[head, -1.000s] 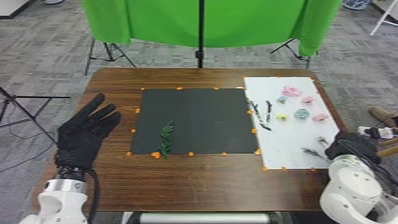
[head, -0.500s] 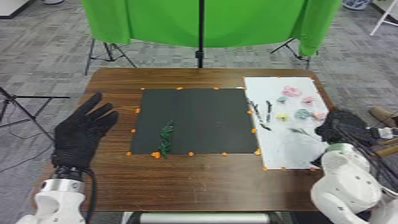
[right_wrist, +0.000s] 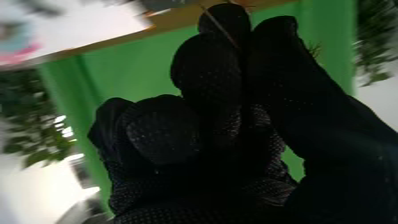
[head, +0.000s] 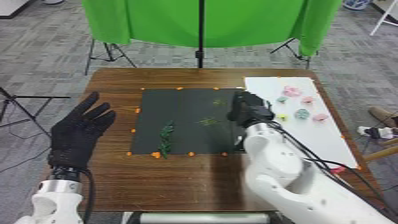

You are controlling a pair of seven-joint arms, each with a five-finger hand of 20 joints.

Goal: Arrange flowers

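From where I'm standing, the right hand (head: 249, 106), its fingers closed on the wispy sprigs (head: 209, 121) over the dark mat's (head: 200, 144) right side, might let those thin stems twist and land crooked, while the left hand (head: 75, 135), straight-fingered and empty, hangs left of the mat.

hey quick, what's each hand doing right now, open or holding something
Left hand: open, fingers straight.
Right hand: fingers closed, apparently pinching thin, feathery green foliage.
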